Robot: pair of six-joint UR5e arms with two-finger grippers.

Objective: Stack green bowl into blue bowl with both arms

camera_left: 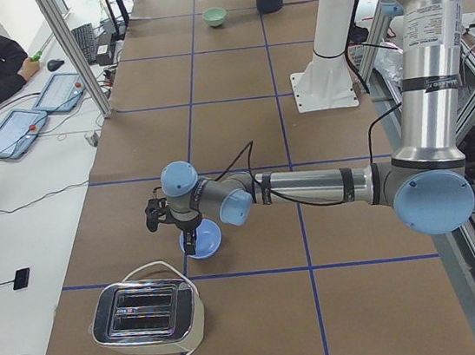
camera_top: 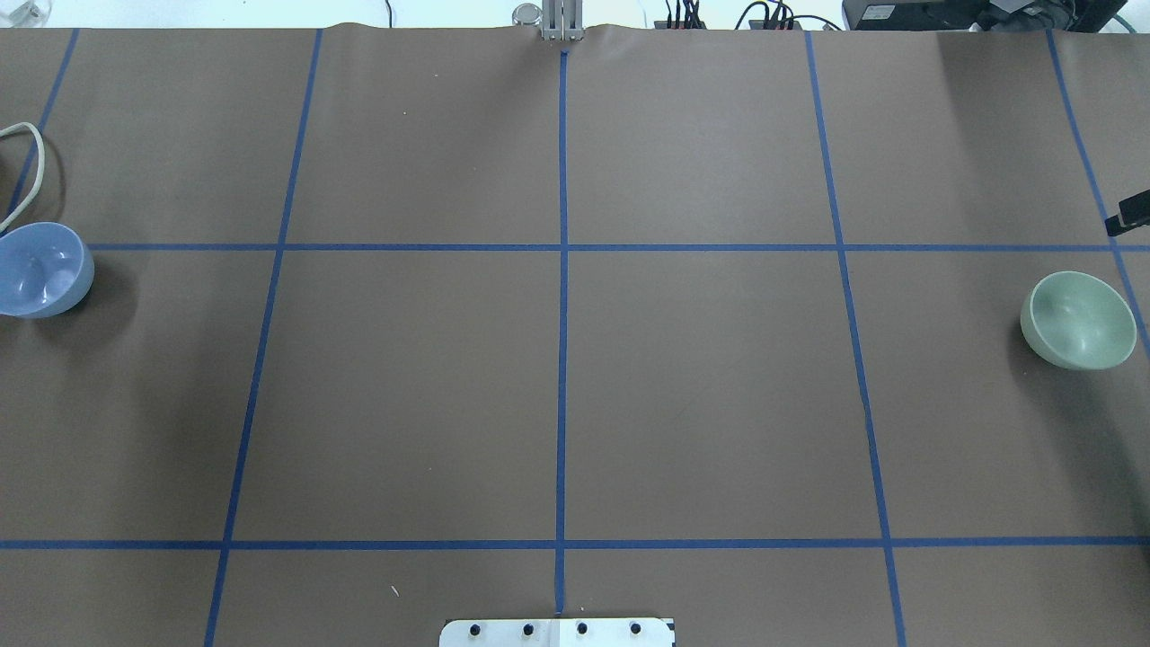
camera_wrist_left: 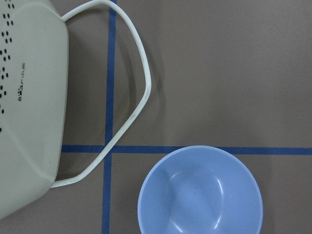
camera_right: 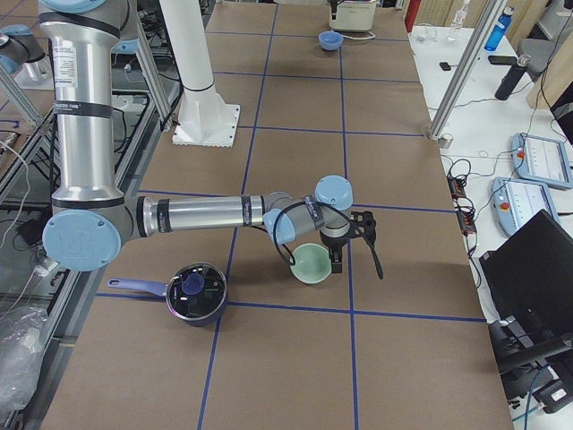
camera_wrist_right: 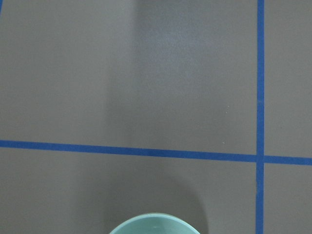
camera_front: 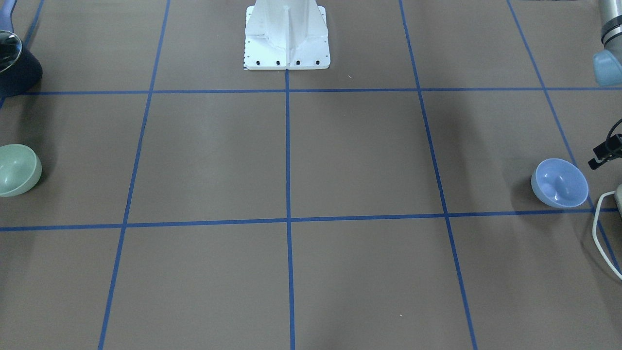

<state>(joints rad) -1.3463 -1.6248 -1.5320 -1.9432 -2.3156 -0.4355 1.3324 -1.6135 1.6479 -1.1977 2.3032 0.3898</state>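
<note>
Table (camera_top: 701, 386): overhead, green bowl (camera_top: 1078, 321), blue bowl (camera_top: 40, 270); left-side view adds left arm (camera_left: 309, 187).

The green bowl (camera_top: 1078, 321), pale mint and glossy, is set mouth-up and empty at the table's right end; the blue bowl (camera_top: 40, 270), pale periwinkle and of like size, is set likewise at the left end, well apart. The left arm (camera_left: 309, 187) is stretched low to the blue bowl, the right arm (camera_right: 206, 215) to the green bowl.

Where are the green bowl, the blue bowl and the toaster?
green bowl (camera_top: 1078, 321), overhead exterior view, its inner surface.
blue bowl (camera_front: 560, 183), exterior front-facing view, its inner surface.
toaster (camera_left: 146, 310), exterior left view, its slotted top.
</note>
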